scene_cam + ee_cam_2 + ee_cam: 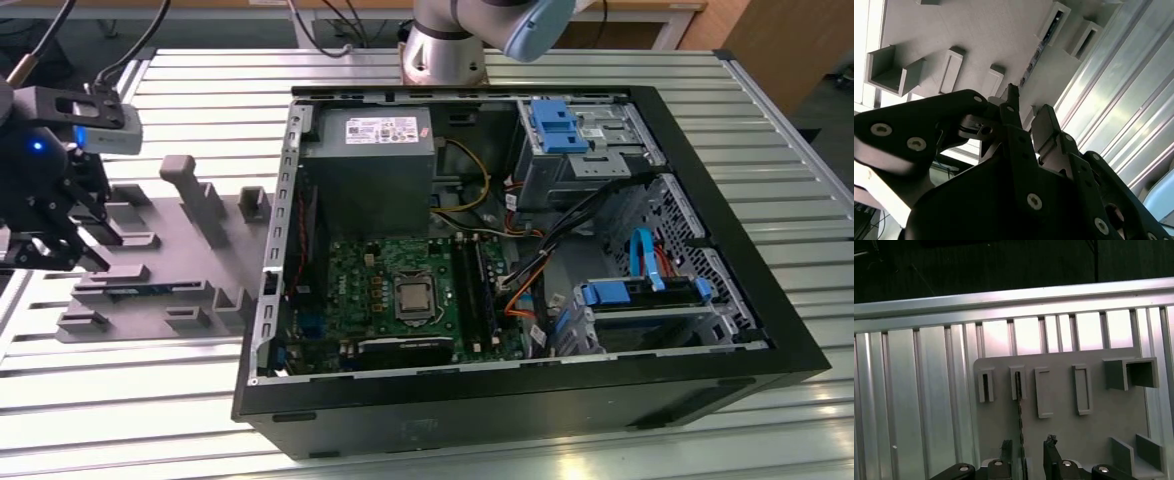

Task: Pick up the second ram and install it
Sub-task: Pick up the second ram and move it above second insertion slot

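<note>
The end effector (pixel 1027 455) has its fingers spread either side of the second ram (pixel 1019 410), which stands on edge on the grey fixture plate (pixel 1064 440). Raised blocks (pixel 1041 392) crowd just beside it. The computer case (pixel 534 410) walls off the exterior view's right. Bare table (pixel 134 400) lies open near the plate.

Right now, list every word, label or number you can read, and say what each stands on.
Nothing can be read.
White label on the power supply: print too small to read.
Processor: markings too small to read.
Second ram, seen edge-on: no print visible.
</note>
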`<state>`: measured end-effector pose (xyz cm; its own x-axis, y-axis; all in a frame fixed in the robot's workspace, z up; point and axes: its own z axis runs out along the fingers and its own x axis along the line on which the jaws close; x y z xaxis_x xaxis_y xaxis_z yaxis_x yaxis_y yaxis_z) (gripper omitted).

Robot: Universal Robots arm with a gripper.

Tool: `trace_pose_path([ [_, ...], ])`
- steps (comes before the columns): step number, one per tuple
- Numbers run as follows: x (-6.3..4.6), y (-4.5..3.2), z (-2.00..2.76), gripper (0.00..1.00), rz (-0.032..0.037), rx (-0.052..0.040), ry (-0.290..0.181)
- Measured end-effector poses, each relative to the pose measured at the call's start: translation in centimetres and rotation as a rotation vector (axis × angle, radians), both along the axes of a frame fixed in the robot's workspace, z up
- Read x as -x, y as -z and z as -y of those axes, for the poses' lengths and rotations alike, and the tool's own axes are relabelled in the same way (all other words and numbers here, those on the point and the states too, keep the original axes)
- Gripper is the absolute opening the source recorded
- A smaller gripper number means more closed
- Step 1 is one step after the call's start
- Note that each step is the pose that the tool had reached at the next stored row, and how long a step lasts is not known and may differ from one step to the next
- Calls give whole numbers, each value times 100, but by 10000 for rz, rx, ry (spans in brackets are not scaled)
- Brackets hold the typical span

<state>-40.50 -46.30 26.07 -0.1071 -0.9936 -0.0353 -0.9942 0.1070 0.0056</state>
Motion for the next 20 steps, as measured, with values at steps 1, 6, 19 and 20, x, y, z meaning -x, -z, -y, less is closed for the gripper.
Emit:
trace_pose_path([
  [1,0,13,0,38,1,-1,-97],
  [6,-1,41,3,38,-1,20,-423],
  [19,0,69,4,38,-1,65,-422],
  [20,0,80,4,38,-1,73,-422],
])
